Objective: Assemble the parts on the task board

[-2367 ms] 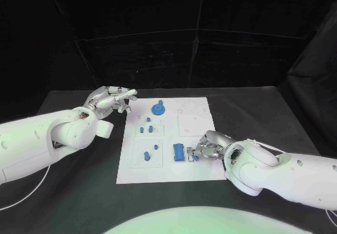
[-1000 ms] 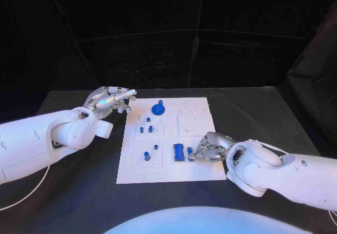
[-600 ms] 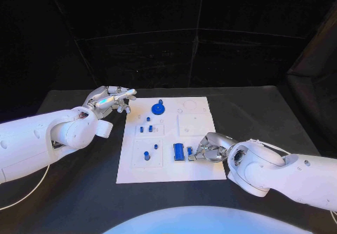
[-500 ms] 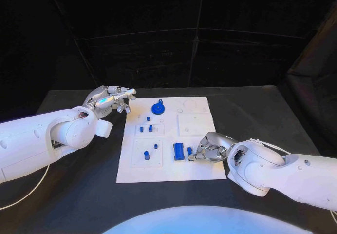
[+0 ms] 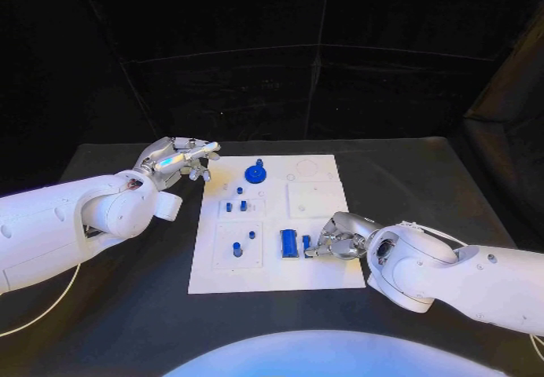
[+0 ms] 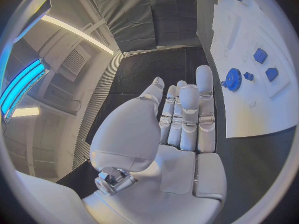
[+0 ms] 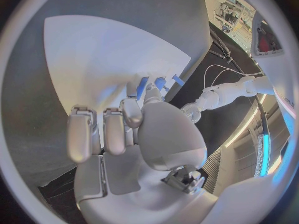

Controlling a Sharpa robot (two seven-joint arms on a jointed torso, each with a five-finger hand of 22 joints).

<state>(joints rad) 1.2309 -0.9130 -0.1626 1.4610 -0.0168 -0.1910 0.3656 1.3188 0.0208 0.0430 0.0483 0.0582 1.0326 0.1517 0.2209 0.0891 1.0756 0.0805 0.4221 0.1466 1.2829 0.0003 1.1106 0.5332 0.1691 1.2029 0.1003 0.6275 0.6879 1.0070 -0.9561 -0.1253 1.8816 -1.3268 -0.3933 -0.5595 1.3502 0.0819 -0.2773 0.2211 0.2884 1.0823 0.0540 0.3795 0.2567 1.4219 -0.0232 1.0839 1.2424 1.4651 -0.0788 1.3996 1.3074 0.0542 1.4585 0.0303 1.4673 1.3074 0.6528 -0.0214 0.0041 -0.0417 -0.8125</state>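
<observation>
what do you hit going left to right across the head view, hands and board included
left hand → blue gear-shaped part at the far end of the task board → long blue block → right hand

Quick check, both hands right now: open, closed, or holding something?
Left hand: open, holding nothing, off the task board.
Right hand: on the board beside a small blue part; grip cannot be told.
</observation>
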